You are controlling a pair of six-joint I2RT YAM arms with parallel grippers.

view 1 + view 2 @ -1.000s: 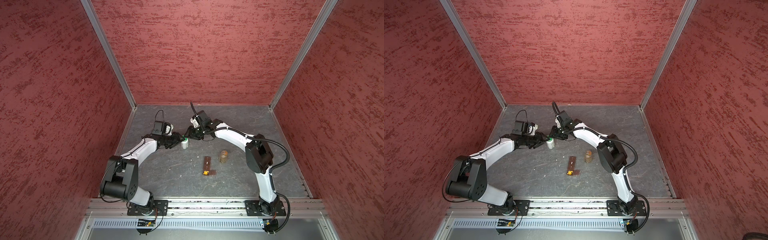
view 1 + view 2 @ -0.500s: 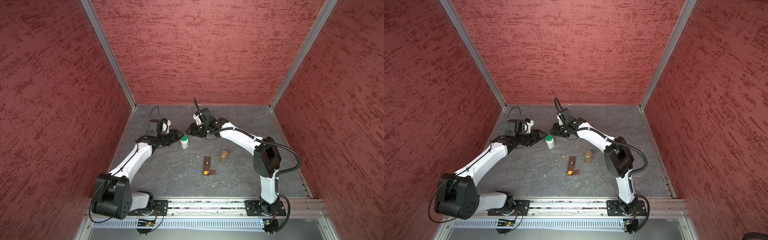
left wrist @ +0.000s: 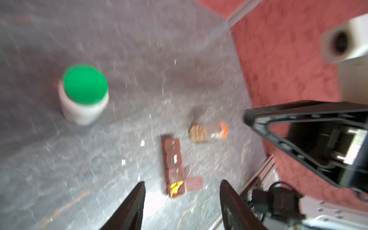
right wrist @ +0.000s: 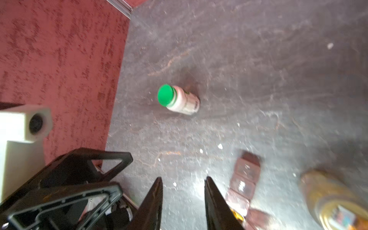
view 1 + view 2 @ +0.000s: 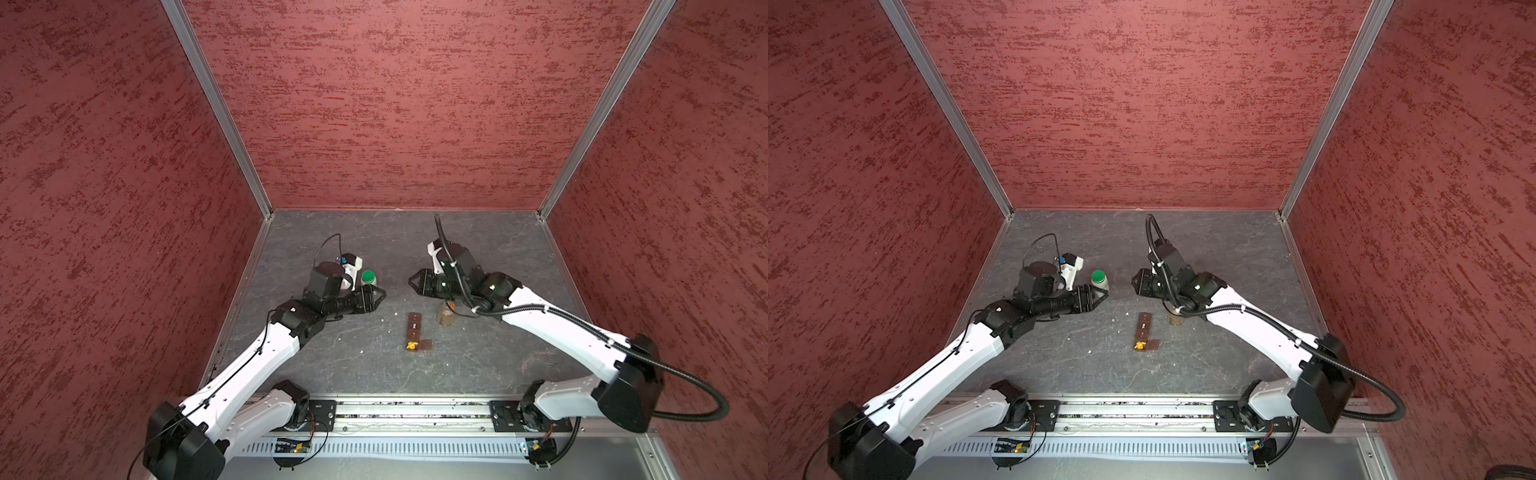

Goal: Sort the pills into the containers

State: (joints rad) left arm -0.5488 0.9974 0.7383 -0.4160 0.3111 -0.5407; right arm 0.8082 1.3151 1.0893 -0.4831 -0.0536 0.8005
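Note:
The containers [image 5: 414,330] are a short brown strip of square cells lying mid-floor, also in a top view [image 5: 1143,329] and both wrist views [image 3: 172,157] [image 4: 245,179]. Its nearest cell has its lid flipped aside and holds yellow pills [image 5: 411,345] [image 5: 1140,344] [image 3: 175,186] [image 4: 236,215]. My left gripper [image 5: 382,294] [image 5: 1106,292] [image 3: 182,181] is open and empty, well above the floor beside the white green-capped bottle. My right gripper [image 5: 411,280] [image 5: 1134,282] [image 4: 183,177] faces it from the right, open with a narrower gap, holding nothing.
A white bottle with a green cap [image 5: 368,277] [image 5: 1099,279] [image 3: 85,93] [image 4: 177,99] stands behind the left gripper. An amber bottle [image 5: 446,316] [image 5: 1177,320] [image 3: 207,131] [image 4: 334,201] sits right of the strip, partly under the right arm. White crumbs dot the grey floor; red walls enclose three sides.
Both grippers have drawn away from the green-capped bottle, which now stands alone. The right gripper pulled back to the right and its jaws narrowed; the left one swung to the bottle's near side.

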